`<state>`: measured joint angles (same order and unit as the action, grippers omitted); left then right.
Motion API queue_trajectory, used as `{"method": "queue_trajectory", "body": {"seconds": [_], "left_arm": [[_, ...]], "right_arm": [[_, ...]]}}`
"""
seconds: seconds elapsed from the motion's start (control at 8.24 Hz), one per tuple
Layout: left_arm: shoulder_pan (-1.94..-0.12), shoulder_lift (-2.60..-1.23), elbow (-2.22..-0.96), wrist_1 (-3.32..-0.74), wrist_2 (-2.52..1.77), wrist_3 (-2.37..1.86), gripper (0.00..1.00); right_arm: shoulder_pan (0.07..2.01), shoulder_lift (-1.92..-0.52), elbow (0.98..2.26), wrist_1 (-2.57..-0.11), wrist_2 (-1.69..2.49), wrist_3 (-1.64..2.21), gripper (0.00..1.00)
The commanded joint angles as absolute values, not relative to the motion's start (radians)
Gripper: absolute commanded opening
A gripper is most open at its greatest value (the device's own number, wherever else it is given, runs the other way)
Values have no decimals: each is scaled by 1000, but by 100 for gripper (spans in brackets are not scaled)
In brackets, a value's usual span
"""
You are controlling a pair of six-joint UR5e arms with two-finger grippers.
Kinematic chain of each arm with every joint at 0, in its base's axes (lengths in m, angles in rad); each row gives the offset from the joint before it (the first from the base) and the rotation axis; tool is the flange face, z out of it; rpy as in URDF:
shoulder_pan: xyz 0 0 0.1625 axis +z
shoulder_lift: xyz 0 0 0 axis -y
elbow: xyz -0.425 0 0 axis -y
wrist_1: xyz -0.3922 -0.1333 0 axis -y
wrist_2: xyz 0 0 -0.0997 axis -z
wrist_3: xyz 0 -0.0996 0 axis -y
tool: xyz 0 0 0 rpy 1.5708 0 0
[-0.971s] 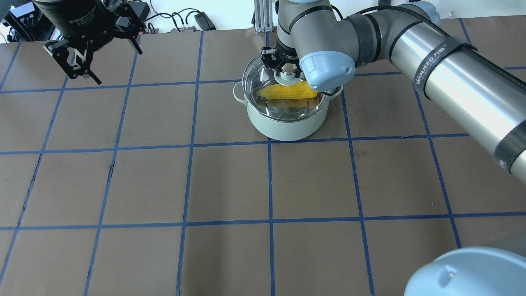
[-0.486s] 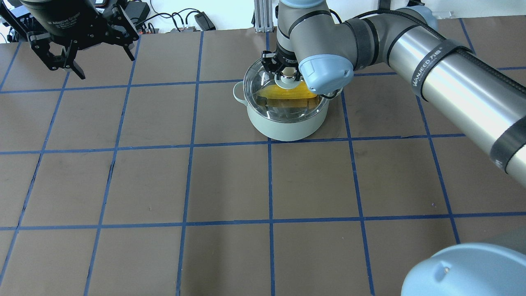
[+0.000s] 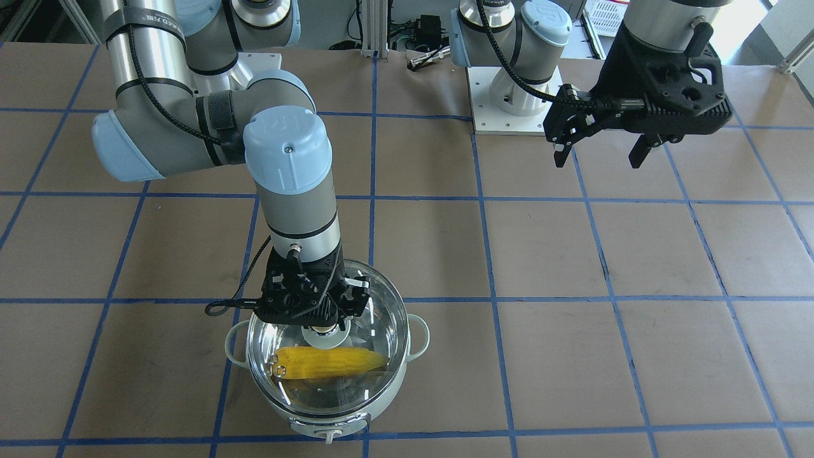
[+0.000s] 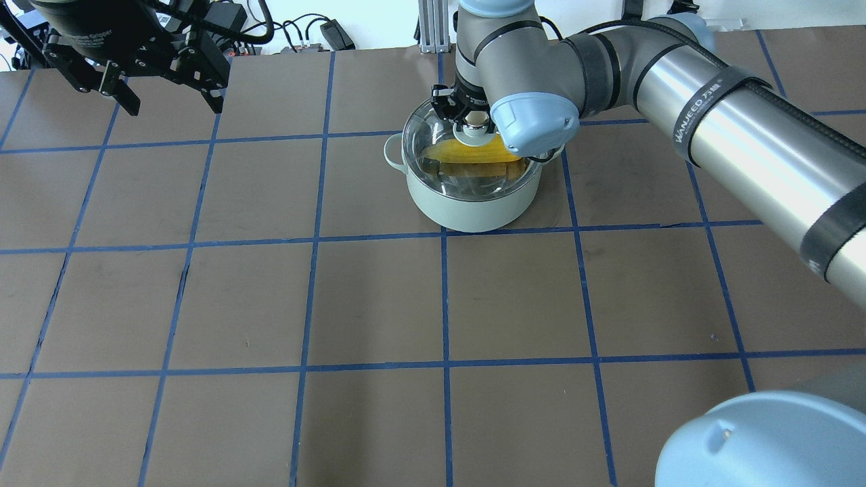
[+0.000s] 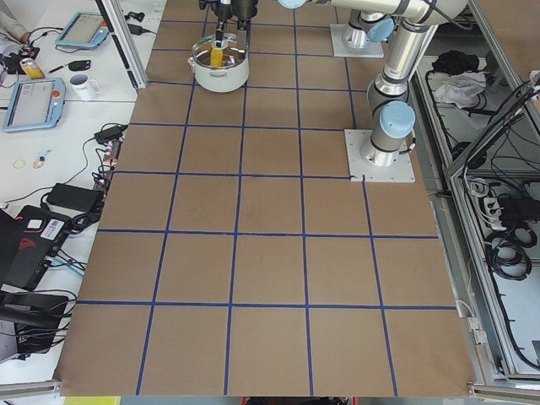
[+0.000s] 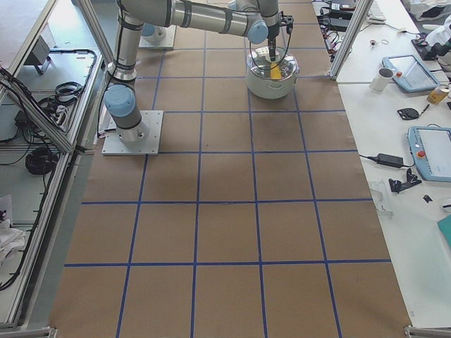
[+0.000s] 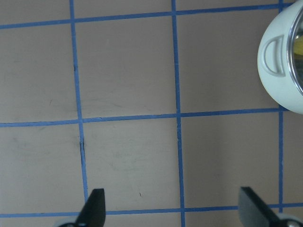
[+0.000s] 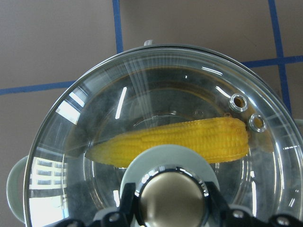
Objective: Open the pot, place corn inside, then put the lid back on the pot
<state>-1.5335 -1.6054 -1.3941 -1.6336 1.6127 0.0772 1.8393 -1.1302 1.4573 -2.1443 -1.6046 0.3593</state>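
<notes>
On the table, toward its far side from the robot, the pot stands upright on the brown surface with blue grid lines. Corn lies on its side inside the pot, seen through the glass, its blunt end beneath the two vent rings. Lid rests on the pot's rim and covers the opening. Right gripper reaches down from above, its fingers pressed against the lid's knob on both sides. Left gripper hangs above the table, well apart from the pot, fingers spread wide and holding nothing
</notes>
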Motion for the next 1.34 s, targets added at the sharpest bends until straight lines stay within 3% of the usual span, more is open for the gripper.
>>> {"method": "queue_trajectory", "body": {"seconds": [0.0, 0.97, 1.09, 1.21], "left_arm": [[-1535, -1597, -1442, -1600, 1546, 127, 100], [-1539, -1574, -1488, -1589, 1666, -29, 100], [-1543, -1571, -1491, -1597, 1664, -66, 100], [-1545, -1571, -1493, -1597, 1655, -72, 100]], "right_arm": [[1839, -1127, 1457, -2152, -1606, 357, 0], [1839, -1115, 1457, -2178, -1606, 356, 3], [1839, -1115, 1457, -2175, -1608, 357, 26], [1839, -1112, 1457, -2175, -1608, 362, 78]]}}
